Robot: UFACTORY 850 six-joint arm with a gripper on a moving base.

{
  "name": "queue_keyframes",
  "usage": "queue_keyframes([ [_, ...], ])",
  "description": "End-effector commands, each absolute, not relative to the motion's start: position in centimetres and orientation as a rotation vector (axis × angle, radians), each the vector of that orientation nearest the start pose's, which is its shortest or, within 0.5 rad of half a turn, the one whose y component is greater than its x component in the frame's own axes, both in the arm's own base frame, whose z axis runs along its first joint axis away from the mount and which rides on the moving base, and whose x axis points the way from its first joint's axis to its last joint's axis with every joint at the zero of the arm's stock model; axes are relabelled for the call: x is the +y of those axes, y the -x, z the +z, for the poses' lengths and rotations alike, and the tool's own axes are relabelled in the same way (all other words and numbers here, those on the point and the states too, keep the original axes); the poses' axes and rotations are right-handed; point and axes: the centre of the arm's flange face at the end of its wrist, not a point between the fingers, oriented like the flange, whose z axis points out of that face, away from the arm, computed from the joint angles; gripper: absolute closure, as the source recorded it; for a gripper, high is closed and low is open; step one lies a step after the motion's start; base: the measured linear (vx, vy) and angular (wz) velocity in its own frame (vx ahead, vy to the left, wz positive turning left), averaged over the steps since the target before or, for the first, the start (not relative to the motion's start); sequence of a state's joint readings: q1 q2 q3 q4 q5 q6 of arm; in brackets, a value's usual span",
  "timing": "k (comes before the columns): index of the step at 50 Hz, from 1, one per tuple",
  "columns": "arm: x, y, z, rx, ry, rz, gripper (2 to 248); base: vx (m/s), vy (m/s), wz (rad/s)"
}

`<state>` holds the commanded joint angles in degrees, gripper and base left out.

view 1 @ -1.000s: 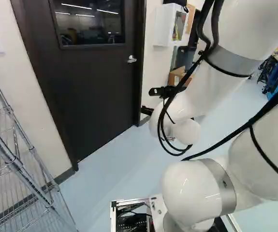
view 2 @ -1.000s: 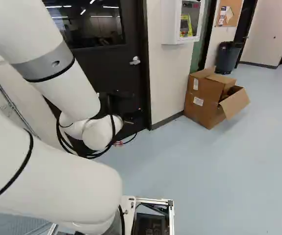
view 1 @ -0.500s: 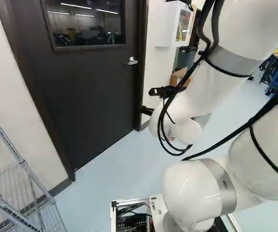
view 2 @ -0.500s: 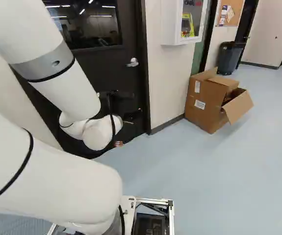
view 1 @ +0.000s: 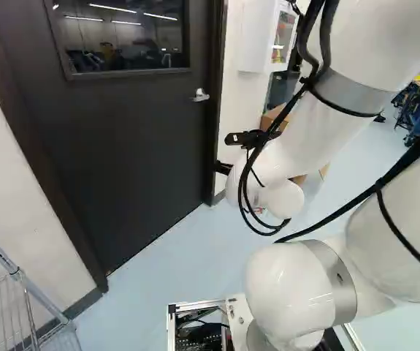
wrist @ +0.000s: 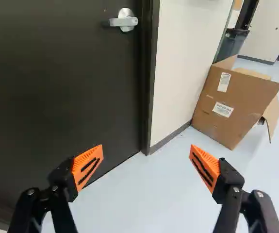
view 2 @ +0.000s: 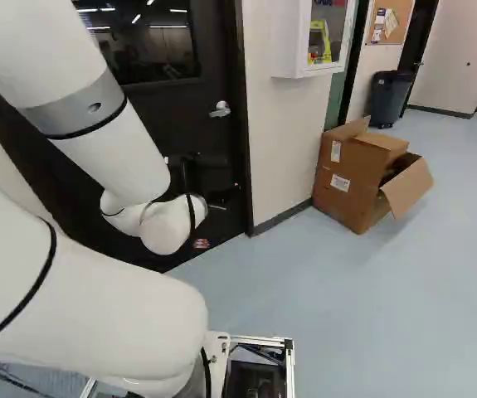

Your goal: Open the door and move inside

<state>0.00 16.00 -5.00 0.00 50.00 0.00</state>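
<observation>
My gripper shows at the arm's far end, near the door frame, in the left base view (view 1: 223,167) and in the right base view. Seen from the wrist, the gripper (wrist: 145,162) stands open, its orange pads wide apart with nothing between them. The dark door (view 1: 133,146) is shut in its frame and has a window in its upper part. Its silver lever handle (wrist: 124,20) lies ahead of the gripper, well beyond the fingertips and not touched. The same handle (view 2: 221,109) is at the door's edge beside the frame in the right base view.
An open cardboard box (view 2: 361,176) stands on the floor by the wall right of the door. Above it hangs a white cabinet (view 2: 309,40). A grey bin (view 2: 388,98) is farther back. A wire rack (view 1: 12,303) stands at the lower left of the left base view.
The base has moved: the door looks larger, and the rack has slid toward the lower left of the left base view. The arm holds its pose against its lowest joint.
</observation>
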Motion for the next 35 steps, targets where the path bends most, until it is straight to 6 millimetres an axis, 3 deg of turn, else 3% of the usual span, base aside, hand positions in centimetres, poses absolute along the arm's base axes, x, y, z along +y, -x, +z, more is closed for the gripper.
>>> queue_keyframes([
  [35,0.00,-27.03,36.56,0.000,2.558,-1.824,3,0.188,0.000,-0.012],
])
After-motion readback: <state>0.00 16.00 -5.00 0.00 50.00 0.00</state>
